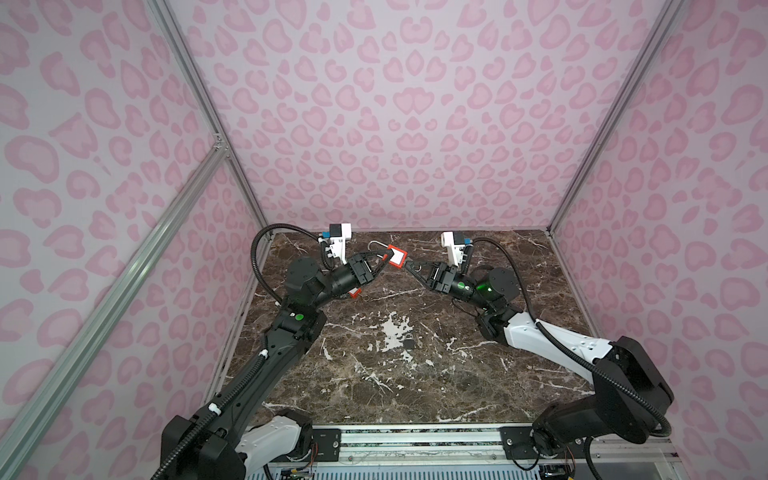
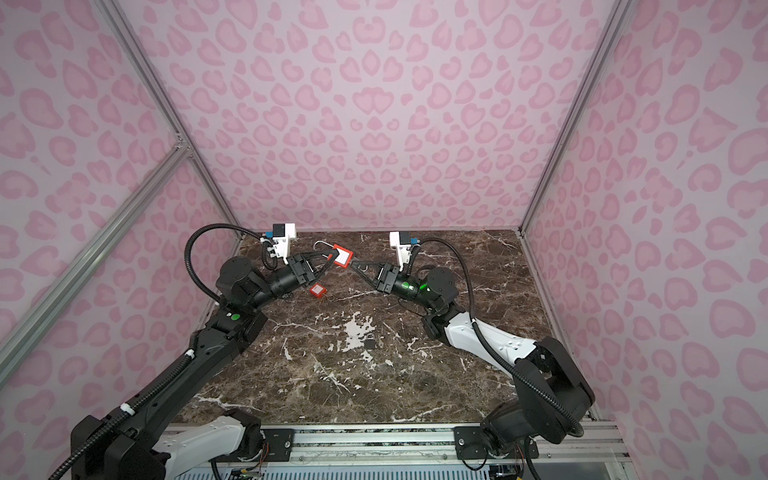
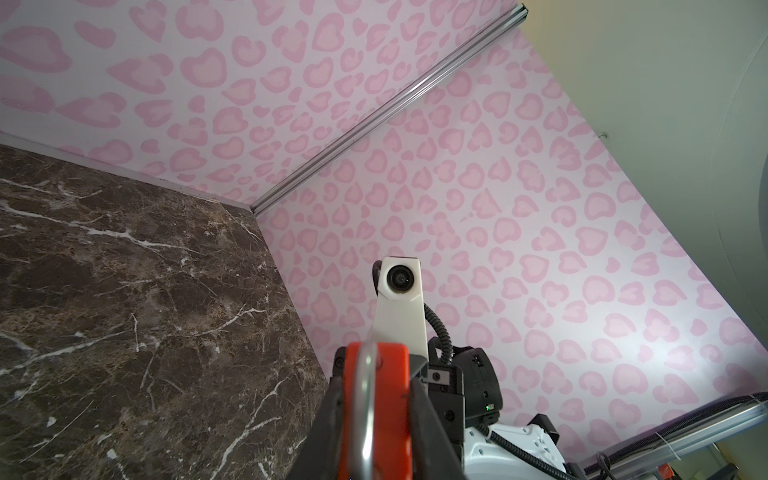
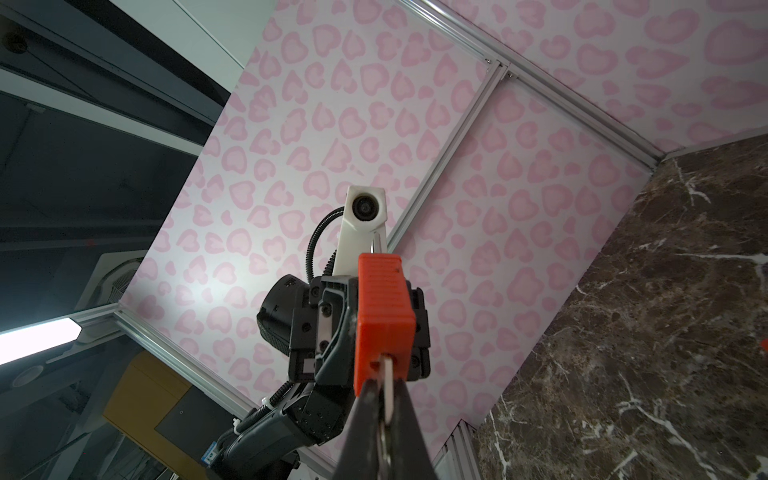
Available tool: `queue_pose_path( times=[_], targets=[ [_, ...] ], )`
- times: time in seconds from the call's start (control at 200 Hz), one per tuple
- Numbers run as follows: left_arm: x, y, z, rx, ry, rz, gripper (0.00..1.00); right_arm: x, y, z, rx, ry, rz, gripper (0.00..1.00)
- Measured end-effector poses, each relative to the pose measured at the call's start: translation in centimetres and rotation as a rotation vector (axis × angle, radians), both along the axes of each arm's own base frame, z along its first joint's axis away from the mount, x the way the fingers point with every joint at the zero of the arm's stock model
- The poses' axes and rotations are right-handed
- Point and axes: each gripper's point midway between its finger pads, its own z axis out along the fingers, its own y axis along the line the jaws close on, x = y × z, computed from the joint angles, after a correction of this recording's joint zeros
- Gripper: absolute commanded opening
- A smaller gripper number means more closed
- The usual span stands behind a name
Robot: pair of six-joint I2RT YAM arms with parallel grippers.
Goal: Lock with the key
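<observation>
A red padlock [image 1: 397, 257] [image 2: 341, 258] with a white label hangs in the air over the back of the table. My left gripper [image 1: 387, 259] [image 3: 374, 378] is shut on its body [image 3: 390, 399], and its silver shackle [image 1: 376, 246] [image 3: 368, 407] points to the back left. From the right, my right gripper [image 1: 409, 264] [image 4: 384, 386] is shut on the key [image 4: 388, 392]. The key's blade enters the bottom face of the padlock [image 4: 384, 303]. In both top views the key is small but can be made out between the right fingers.
A second red padlock [image 2: 318, 290] with a key ring lies on the marble table [image 1: 457, 374], just under the left forearm. A small dark padlock [image 1: 409, 344] lies near the middle. Pink patterned walls enclose the back and both sides.
</observation>
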Motion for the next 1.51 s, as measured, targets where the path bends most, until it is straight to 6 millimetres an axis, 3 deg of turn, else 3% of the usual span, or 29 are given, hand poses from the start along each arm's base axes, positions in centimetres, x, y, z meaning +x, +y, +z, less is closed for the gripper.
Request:
queue_pose_path(
  times=[0.41, 0.67, 0.905, 1.075, 1.215, 1.505],
  targets=[
    [0.2, -0.3, 0.2, -0.013, 0.025, -0.027, 0.03, -0.2, -0.4, 0.2, -0.032, -0.062, -0.056, 0.00],
    [-0.8, -0.5, 1.1, -0.019, 0.004, -0.068, 0.04, -1.3, -0.9, 0.7, -0.079, -0.129, -0.099, 0.00],
    [-1.1, -0.6, 0.7, -0.011, 0.013, -0.081, 0.03, -1.4, -1.1, 0.2, -0.087, -0.120, -0.099, 0.00],
    [-1.4, 0.2, 0.8, -0.006, -0.003, -0.032, 0.04, -1.5, -0.8, 0.2, -0.048, -0.096, -0.057, 0.00],
    [-0.7, 1.9, 2.1, -0.028, -0.055, 0.081, 0.04, -0.8, -0.9, 0.2, -0.007, -0.063, -0.061, 0.00],
    [-0.7, 2.8, 3.0, -0.032, -0.106, 0.132, 0.04, -0.3, -1.0, -0.1, 0.017, -0.024, -0.053, 0.00]
  ],
)
